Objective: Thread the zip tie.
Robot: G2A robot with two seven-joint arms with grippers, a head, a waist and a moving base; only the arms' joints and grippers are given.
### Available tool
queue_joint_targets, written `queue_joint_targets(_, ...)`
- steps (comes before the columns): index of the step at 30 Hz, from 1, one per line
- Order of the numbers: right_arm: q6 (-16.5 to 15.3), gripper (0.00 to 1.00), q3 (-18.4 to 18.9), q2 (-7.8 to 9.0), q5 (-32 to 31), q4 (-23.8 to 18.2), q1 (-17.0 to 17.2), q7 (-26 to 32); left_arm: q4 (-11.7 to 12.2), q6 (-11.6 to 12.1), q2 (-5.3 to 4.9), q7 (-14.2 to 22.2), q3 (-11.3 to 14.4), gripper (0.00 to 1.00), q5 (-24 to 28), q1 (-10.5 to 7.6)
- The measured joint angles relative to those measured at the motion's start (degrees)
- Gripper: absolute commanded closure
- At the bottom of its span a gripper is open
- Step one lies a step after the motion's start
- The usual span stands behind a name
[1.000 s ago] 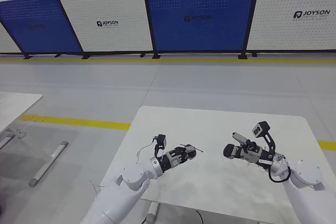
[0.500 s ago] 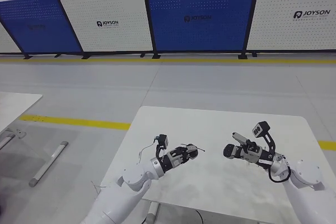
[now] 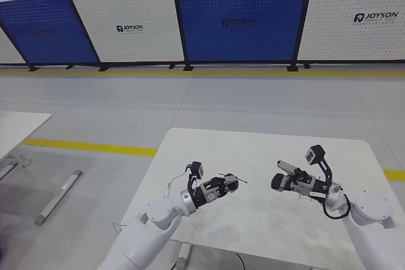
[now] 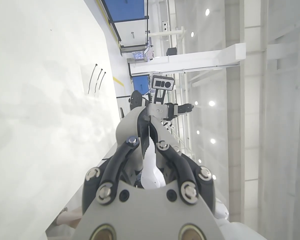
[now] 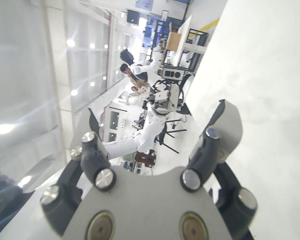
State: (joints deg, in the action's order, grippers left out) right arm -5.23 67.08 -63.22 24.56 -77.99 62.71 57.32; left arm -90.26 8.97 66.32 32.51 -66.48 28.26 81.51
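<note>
We counted two arms over the white rectangular desk (image 3: 256, 145), set well apart and facing each other. The left gripper (image 3: 226, 182) had its fingers (image 4: 142, 136) pressed fully together. In the top view a thin black zip tie (image 3: 231, 179) stuck out from their tip, above the desk's near half, so it appeared pinched there, though the left wrist view did not show the strip clearly. The right gripper (image 3: 278, 174) was spread wide, its fingers (image 5: 223, 108) far apart with nothing between them, held above the desk's right half. Three loose black zip ties (image 4: 96, 78) lay flat on the desk side by side, nearly parallel, beyond the left gripper. Across the floor stood two blue perforated panels (image 3: 239, 30) with white perforated panels (image 3: 131, 30) between and beside them. We made out four short printed marks, one per panel. One yellow floor line (image 3: 88, 146) ran past the desk's far left corner.
</note>
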Motion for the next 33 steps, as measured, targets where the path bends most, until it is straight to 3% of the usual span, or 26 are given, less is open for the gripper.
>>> queue_joint_targets(9, 7.8, 0.0, 8.9, 3.51, -17.1, -8.5, 0.6, 4.7, 0.0, 0.0, 0.0, 0.0, 0.0, 1.0, 0.0, 0.0)
queue_joint_targets(13, 11.0, 0.0, 9.7, 4.09, -20.1, -8.0, -2.0, 7.9, 0.0, 0.0, 0.0, 0.0, 0.0, 1.0, 0.0, 0.0)
queue_joint_targets(22, 10.9, 0.0, 9.6, 4.07, -20.1, -8.1, -1.9, 7.6, 0.0, 0.0, 0.0, 0.0, 0.0, 1.0, 0.0, 0.0)
queue_joint_targets(25, 10.0, 0.0, 8.1, 4.21, -23.8, -9.8, -1.4, 7.0, 0.0, 0.0, 0.0, 0.0, 0.0, 1.0, 0.0, 0.0)
queue_joint_targets(29, 10.1, 0.0, 10.4, 4.91, -25.1, -10.3, -1.2, 7.9, 0.0, 0.0, 0.0, 0.0, 0.0, 1.0, 0.0, 0.0)
queue_joint_targets(33, 7.0, 0.0, 11.6, 5.52, -29.2, -10.1, 0.0, 6.8, 0.0, 0.0, 0.0, 0.0, 0.0, 1.0, 0.0, 0.0)
